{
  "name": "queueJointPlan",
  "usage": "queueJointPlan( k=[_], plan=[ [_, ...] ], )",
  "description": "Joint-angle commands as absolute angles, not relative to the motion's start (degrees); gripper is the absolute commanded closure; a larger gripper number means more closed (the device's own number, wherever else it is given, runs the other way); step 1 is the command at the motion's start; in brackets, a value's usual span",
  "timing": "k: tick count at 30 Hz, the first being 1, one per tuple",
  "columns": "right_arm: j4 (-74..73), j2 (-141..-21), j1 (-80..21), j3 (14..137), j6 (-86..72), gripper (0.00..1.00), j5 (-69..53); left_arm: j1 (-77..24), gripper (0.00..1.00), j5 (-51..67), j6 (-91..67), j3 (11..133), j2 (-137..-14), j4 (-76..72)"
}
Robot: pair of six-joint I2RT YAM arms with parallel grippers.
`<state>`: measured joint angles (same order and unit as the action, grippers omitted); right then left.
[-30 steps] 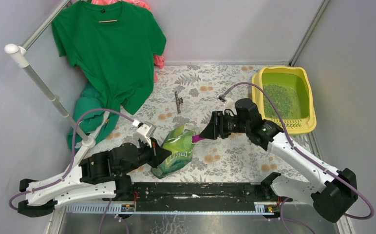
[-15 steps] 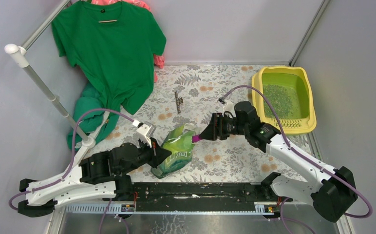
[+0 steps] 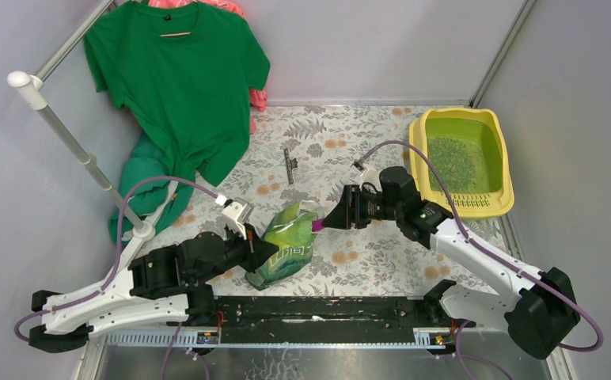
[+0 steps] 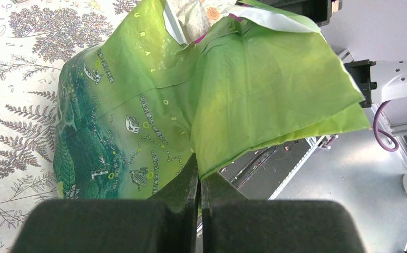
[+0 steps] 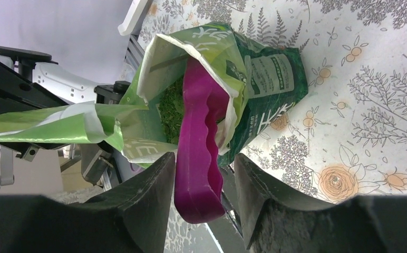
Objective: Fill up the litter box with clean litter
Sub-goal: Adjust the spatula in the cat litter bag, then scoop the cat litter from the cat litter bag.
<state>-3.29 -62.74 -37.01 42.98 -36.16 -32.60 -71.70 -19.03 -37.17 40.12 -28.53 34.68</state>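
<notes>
The yellow litter box (image 3: 506,203) stands at the far right with a patch of green litter (image 3: 453,162) inside. The glossy green bag (image 3: 286,249) stands open at the near middle. My left gripper (image 3: 267,252) is shut on the bag's top flap (image 4: 275,84), its jaws (image 4: 200,179) pinching the edge. A purple scoop (image 5: 199,153) sticks out of the bag mouth, with green litter (image 5: 171,113) inside the bag beside it. My right gripper (image 5: 204,179) is open, its fingers on either side of the scoop handle, with a gap at the right finger. It also shows in the top view (image 3: 334,219).
A green T-shirt (image 3: 176,87) hangs on a rack with a white pole (image 3: 73,142) at the far left, pink cloth (image 3: 259,99) behind it. A small dark strip (image 3: 289,166) lies on the floral mat mid-table. Grey walls close both sides.
My right gripper has closed a little, bringing its fingers closer around the scoop handle. The left arm and the bag have not moved.
</notes>
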Motion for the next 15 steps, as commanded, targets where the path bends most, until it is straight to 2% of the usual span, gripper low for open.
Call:
queueJointPlan(
  k=[1,9,13,15],
  plan=[
    [1.53,-62.33,-38.22,42.40,-36.91,0.49,-33.86,-71.94,0.99,-19.69,-37.45,40.86,-27.82,27.25],
    [2.91,-62.54,-38.76,42.48,-37.43,0.55,-33.39,-71.89,0.99,-19.77,-37.33,40.97,-27.70,27.56],
    [2.56,-62.48,-38.82,43.11,-37.29,0.67,-33.49,-71.90,0.99,-19.80,-37.21,41.04,-27.77,27.66],
    [2.44,-62.18,-38.84,43.26,-37.18,0.79,-33.93,-71.89,0.99,-19.78,-37.18,41.05,-27.84,27.65]
  ],
)
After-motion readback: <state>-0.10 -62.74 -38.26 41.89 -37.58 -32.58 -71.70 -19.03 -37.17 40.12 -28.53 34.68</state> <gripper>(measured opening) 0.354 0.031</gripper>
